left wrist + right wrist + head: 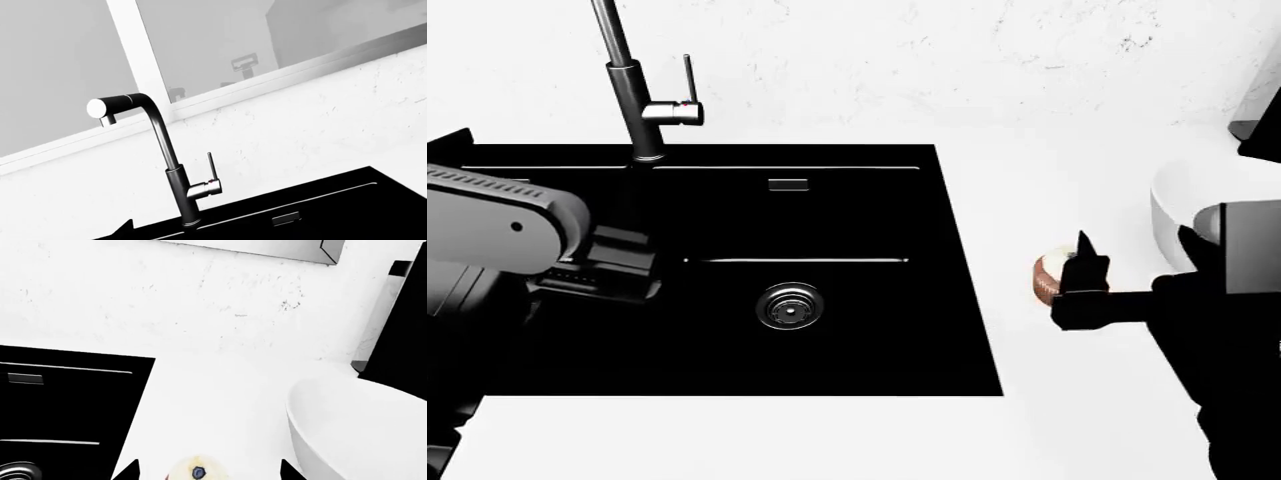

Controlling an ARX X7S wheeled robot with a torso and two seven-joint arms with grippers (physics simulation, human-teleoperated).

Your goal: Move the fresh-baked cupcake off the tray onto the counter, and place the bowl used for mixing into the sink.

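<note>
The cupcake [1049, 274], white frosting with a dark berry on top, stands on the white counter [1068, 130] between the black sink [827, 330] and the white bowl [1188, 200]. My right gripper [1072, 283] is open, with one fingertip on each side of the cupcake [198, 471] and a clear gap to both. The bowl [353, 430] stands just beyond it on the counter. My left gripper [621, 265] hangs over the sink's left part, dark against the black basin, so how its jaws stand does not show. The tray is out of view.
The grey faucet [634, 100] rises from the sink's back rim, close in front of the left wrist camera [163, 145]. A round metal drain [790, 305] lies in the basin. A dark object [1261, 130] stands against the wall behind the bowl.
</note>
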